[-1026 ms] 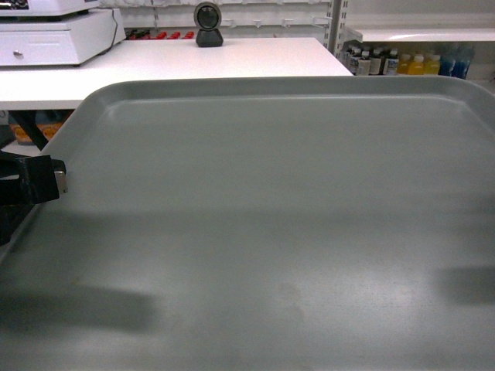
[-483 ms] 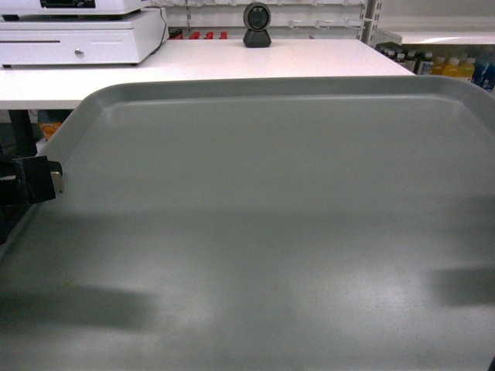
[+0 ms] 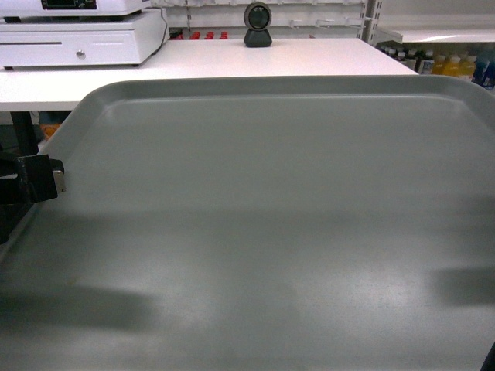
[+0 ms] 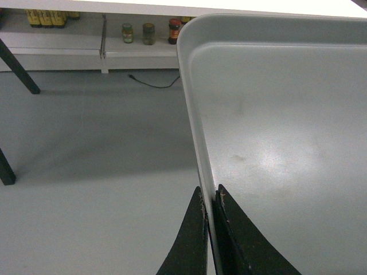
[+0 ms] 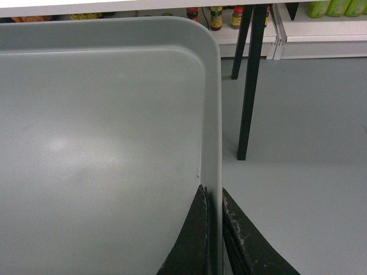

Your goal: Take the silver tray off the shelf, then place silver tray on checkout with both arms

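The large flat dull grey-silver tray with rounded corners and a low raised rim (image 3: 271, 224) is held in the air in front of the wide white checkout tabletop (image 3: 232, 62), filling most of the head view — its far rim lies just short of the table's near edge. The left black pincer gripper (image 4: 210, 197) is clamped on the tray's left rim, one finger outside and one inside, as the left wrist view shows. The right black pincer gripper (image 5: 213, 197) is likewise closed on the right rim, the thin wall pinched between its fingers. On the tabletop a black round-headed scanner (image 3: 257, 24) stands at the far edge, and a white cash drawer box (image 3: 77, 40) sits at the left. Behind and to the right, white store shelving (image 3: 433, 35) carries yellow and blue drink bottles (image 3: 452, 65). Under the tray, grey floor (image 4: 92, 137) and a slanted dark table leg (image 5: 250, 80) are seen — the tray's surface is bare and matte.
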